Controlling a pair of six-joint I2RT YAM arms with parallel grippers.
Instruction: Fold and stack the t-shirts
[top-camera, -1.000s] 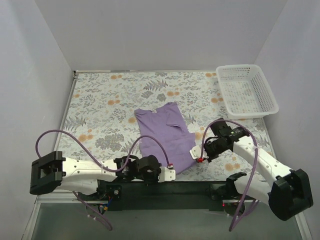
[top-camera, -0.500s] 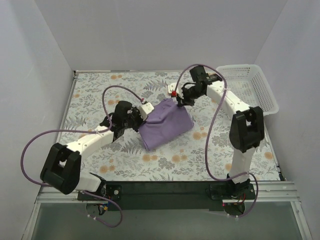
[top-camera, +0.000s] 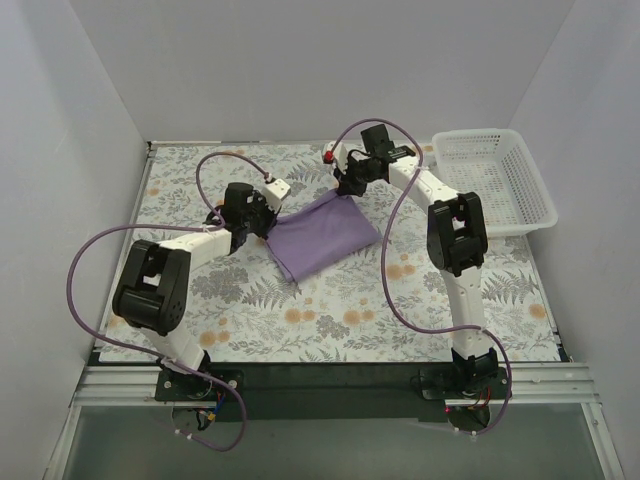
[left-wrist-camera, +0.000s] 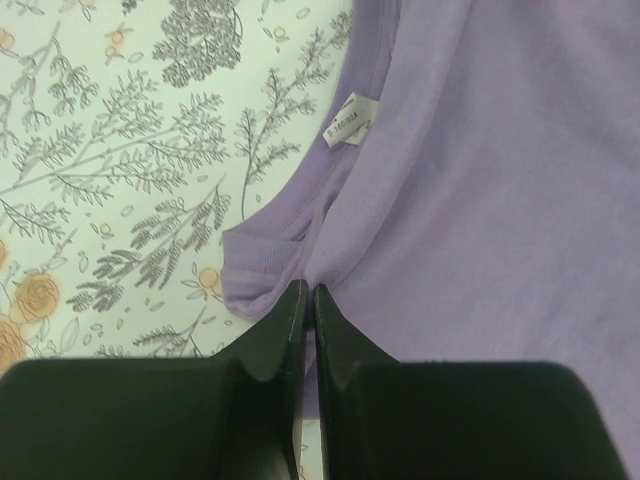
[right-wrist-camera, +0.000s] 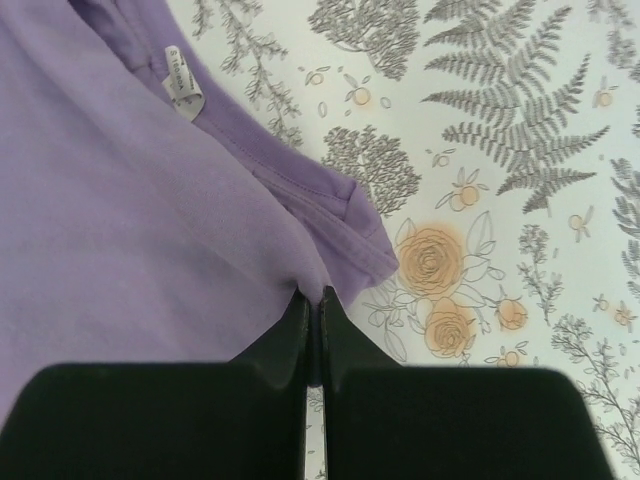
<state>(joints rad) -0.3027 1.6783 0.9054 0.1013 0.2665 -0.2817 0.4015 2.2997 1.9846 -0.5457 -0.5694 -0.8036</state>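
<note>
A plain lavender t-shirt (top-camera: 320, 238) lies folded over on the floral table, its far edge lifted between both arms. My left gripper (top-camera: 268, 213) is shut on the shirt's left far corner; in the left wrist view the cloth (left-wrist-camera: 480, 200) is pinched at the fingertips of the gripper (left-wrist-camera: 309, 292), and a white label (left-wrist-camera: 348, 122) shows. My right gripper (top-camera: 345, 190) is shut on the right far corner; in the right wrist view the gripper (right-wrist-camera: 313, 297) pinches the cloth (right-wrist-camera: 120, 220) beside a hemmed sleeve (right-wrist-camera: 350, 235).
A white mesh basket (top-camera: 492, 182) stands at the far right of the table. The floral tablecloth (top-camera: 330, 310) covers the table between grey walls. Purple cables loop over both arms.
Both arms have carried the shirt's near edge from the front of the table over to the far side, folding it in half. In the last half second the held edge moved a little farther back and left.
</note>
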